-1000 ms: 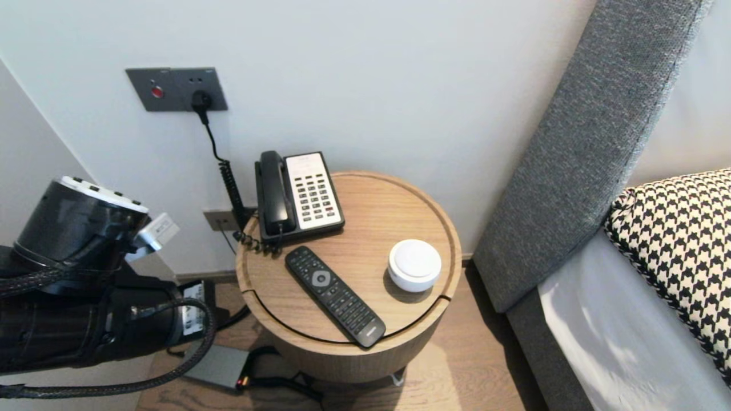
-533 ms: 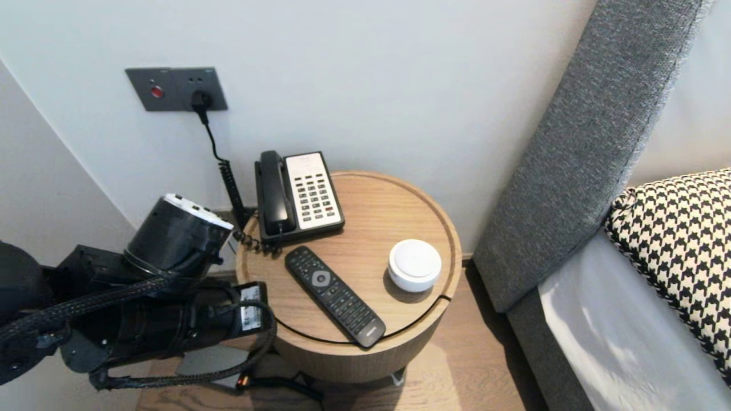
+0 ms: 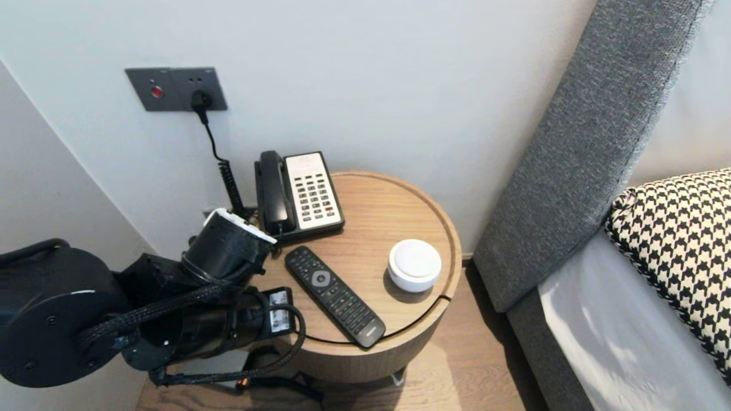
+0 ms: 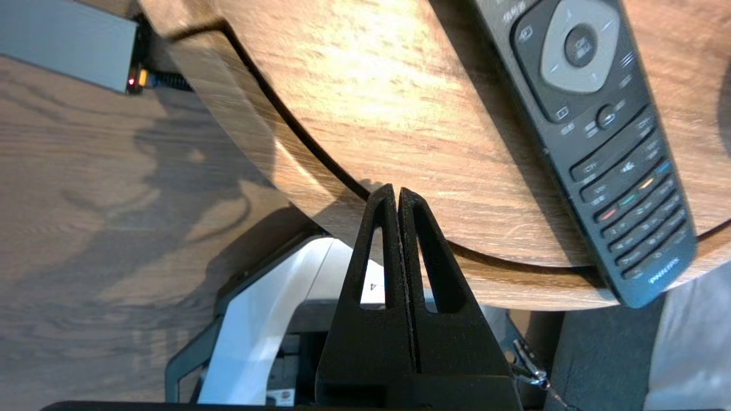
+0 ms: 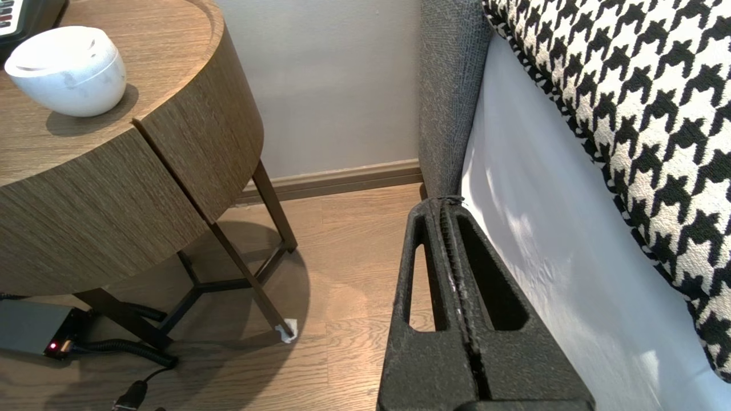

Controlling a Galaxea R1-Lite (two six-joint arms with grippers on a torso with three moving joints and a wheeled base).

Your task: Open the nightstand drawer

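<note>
1. Hovering with left gripper (image 4: 398, 194) clenched on nothing, above the round table (image 4: 342, 85)'s front rim.
2. Hiding it behind the arm's own wrist in the head view.
3. Lying flat just beside: remote (image 4: 605, 148), slim, black, grey ring pad, coloured keys, angled across the tabletop toward its front edge; top end cut off in the wrist view.
4. Hanging parked by the bed (image 5: 542, 240), right gripper (image 5: 444, 208) clenched too.

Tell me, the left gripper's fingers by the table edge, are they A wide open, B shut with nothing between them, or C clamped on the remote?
B: the left wrist view shows the left gripper with its fingers pressed together and empty at the edge of the table, the remote lying apart from it.
</note>
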